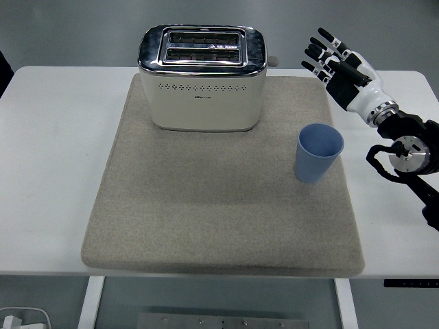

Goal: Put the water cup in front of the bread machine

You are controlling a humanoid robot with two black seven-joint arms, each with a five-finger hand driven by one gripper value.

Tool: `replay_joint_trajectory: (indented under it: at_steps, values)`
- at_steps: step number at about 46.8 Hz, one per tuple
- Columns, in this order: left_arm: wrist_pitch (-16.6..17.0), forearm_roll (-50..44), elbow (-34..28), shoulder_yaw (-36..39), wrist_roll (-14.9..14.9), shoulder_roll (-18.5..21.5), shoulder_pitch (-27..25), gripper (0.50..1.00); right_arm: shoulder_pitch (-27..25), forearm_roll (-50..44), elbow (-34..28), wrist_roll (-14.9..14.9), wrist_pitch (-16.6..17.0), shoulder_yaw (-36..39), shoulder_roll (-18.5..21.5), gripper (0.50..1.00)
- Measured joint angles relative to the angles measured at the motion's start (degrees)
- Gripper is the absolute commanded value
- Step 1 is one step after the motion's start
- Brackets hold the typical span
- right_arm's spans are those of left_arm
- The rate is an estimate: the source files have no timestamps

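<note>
A blue water cup [319,152] stands upright on the right side of a grey mat [219,205]. A white and chrome bread machine [202,77] stands at the back of the mat, to the cup's left and farther back. My right hand [336,60] is raised above the table's back right, behind and to the right of the cup, with its fingers spread and empty. It does not touch the cup. The left arm does not show.
The white table [55,157] lies bare to the left and right of the mat. The mat's front half is free of objects. A dark shape [3,68] shows at the left edge near the table's back.
</note>
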Motion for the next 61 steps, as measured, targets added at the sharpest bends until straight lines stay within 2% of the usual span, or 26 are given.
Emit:
replay_joint_trajectory:
  at_steps: [14, 24, 35, 47, 61]
  values:
    - [0.00, 0.04, 0.01, 0.00, 0.00, 0.00, -0.01, 1.000, -0.45, -3.78, 0.45, 0.02, 0.11, -2.12, -0.34, 0.926]
    - [0.00, 0.01, 0.02, 0.00, 0.00, 0.00, -0.01, 1.000, -0.02, -5.65, 0.53, 0.02, 0.43, -2.38, -3.14, 0.928]
    - [0.00, -0.01, 0.01, -0.02, -0.01, 0.00, -0.01, 1.000, 0.13, -5.66, 0.74, 0.13, 2.74, -3.15, -7.62, 0.928]
    - [0.00, 0.00, 0.01, -0.02, -0.01, 0.00, -0.01, 1.000, 0.16, -5.71, 3.01, 0.68, 5.27, -6.98, -14.80, 0.928]
    - [0.00, 0.01, 0.02, -0.02, -0.01, 0.00, -0.01, 1.000, -0.44, -9.98, 5.68, 1.88, 6.48, -9.64, -18.48, 0.928]
